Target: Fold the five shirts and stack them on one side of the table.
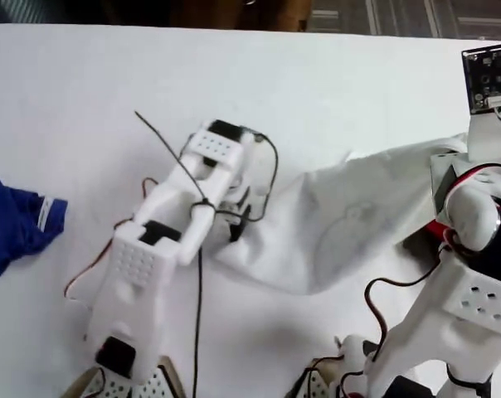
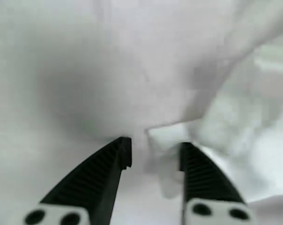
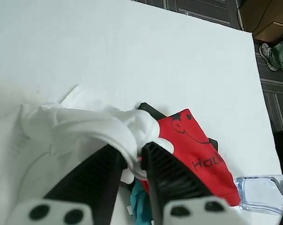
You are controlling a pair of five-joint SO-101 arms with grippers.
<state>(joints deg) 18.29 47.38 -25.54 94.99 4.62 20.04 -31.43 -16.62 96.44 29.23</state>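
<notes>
Cloth of white shirt (image 1: 350, 224) bunched in pinching right hand (image 3: 134, 151); spread left hand (image 2: 154, 152) may miss the thin hem.

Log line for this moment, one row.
white shirt: partly spread | left gripper: open at its edge | right gripper: shut on it | blue shirt: apart, crumpled | red shirt: beside right gripper
</notes>
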